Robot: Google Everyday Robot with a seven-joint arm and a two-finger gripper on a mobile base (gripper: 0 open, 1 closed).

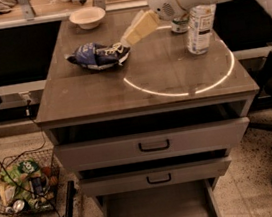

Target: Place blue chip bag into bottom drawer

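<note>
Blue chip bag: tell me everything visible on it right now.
The blue chip bag is a small, crumpled dark-blue foil packet with white and silvery markings. It lies flat on the cabinet top, left of centre and in front of the white bowl. The cream tip of the hand sits at its right end, but I cannot tell whether the two are touching. The bottom drawer stands open below, with no bag in it yet.

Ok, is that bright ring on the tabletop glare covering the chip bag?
Camera view: it's a reflected light ring on the glossy brown tabletop; the crumpled dark-blue foil chip bag lies left of it, unglared, beige hand at its right edge.
</note>
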